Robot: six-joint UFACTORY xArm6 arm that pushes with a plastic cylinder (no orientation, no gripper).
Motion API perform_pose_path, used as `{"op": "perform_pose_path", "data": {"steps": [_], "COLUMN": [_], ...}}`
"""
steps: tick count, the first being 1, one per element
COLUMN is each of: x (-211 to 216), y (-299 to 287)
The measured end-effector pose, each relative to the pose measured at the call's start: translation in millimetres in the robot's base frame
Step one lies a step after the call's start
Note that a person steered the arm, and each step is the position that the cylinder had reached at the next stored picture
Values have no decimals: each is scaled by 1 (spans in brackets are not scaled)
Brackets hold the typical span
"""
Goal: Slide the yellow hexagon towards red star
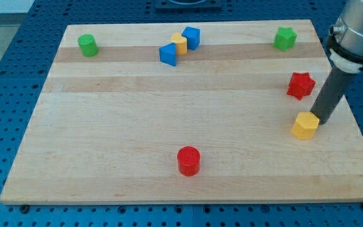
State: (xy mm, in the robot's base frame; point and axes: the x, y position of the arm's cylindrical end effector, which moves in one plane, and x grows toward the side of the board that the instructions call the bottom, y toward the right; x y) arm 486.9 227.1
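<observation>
Presently, my tip [321, 119] is seen touching the yellow hexagon [305, 126] on its right, near the table's [169, 126] right edge; the red star [300, 85] lies just above. No grasping tool is fitted.

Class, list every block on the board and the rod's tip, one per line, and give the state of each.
yellow hexagon: touching my tip, below the red star
red star: alone
my tip: at the hexagon's right edge
red cylinder: alone
green cylinder: alone
green star: alone
two blue blocks: flanking a small yellow block
</observation>
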Motion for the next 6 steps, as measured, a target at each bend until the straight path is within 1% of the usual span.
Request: {"op": "perform_pose_path", "data": {"steps": [2,3,4,5,6], "x": [6,15,57,69,50], "y": [-33,-9,10,-15,-54]}}
